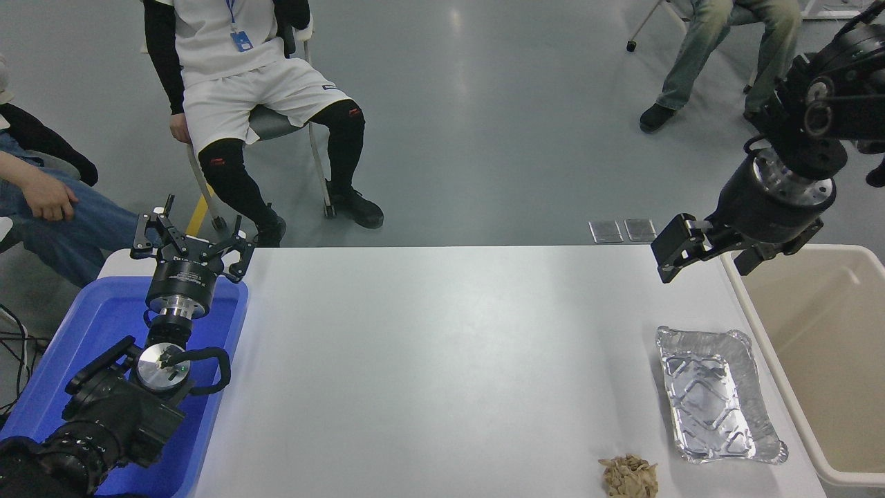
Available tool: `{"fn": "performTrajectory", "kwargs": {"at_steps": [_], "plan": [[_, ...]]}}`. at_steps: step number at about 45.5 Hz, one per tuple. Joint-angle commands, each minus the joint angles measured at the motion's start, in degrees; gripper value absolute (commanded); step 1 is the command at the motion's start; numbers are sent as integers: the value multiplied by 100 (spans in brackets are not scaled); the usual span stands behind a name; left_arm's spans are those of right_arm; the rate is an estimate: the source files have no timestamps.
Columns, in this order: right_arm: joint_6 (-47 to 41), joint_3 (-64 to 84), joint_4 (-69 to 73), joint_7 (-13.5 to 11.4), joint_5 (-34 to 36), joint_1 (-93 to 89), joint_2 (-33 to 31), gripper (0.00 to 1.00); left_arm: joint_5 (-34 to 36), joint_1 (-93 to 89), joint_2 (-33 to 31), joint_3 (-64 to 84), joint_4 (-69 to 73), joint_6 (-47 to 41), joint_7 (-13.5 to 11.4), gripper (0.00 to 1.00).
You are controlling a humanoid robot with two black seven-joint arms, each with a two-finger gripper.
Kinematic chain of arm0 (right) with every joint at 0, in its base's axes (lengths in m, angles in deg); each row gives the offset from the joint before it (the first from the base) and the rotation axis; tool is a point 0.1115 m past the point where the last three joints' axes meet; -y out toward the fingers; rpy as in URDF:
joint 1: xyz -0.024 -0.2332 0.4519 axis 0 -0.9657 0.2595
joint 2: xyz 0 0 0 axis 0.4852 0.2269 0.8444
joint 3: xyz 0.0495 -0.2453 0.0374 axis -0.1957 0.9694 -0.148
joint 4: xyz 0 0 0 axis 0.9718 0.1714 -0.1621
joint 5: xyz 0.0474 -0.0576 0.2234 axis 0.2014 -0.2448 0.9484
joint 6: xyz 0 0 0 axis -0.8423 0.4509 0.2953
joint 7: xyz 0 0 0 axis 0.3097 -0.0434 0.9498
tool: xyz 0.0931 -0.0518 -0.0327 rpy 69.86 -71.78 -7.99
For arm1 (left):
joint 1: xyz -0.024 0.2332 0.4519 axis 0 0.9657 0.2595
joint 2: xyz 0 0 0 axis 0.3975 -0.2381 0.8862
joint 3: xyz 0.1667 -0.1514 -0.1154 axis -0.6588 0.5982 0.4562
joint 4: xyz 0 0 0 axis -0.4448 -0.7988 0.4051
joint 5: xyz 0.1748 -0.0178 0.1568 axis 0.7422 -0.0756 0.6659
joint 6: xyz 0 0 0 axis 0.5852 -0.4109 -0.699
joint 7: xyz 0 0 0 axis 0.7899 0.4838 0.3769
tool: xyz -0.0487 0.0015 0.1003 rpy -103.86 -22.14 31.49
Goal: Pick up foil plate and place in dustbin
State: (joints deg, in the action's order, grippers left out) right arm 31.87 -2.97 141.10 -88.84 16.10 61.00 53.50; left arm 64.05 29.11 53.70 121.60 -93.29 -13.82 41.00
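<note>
Silver foil plate (715, 395) lies flat beside beige dustbin (823, 360).

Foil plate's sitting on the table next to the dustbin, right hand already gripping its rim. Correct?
Not quite. The foil plate does lie on the table next to the dustbin, but the right hand is not gripping its rim. The head view shows that hand in the air above the table's far right corner, well clear of the plate, holding nothing.

Robotics lab or test room, bare grey polished floor (484, 138), plain white table (429, 360), seated onlookers on chairs (276, 124), cables (17, 346) at the left edge
</note>
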Motion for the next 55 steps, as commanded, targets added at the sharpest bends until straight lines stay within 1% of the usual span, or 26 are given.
{"fn": "performTrajectory", "kwargs": {"at_steps": [1, 55], "plan": [[0, -6, 1, 0, 0, -77, 19, 100, -1, -6, 0, -3, 0, -8, -2, 99], [0, 90, -8, 0, 0, 2, 1, 100, 8, 2, 0, -3, 0, -8, -2, 99]]}}
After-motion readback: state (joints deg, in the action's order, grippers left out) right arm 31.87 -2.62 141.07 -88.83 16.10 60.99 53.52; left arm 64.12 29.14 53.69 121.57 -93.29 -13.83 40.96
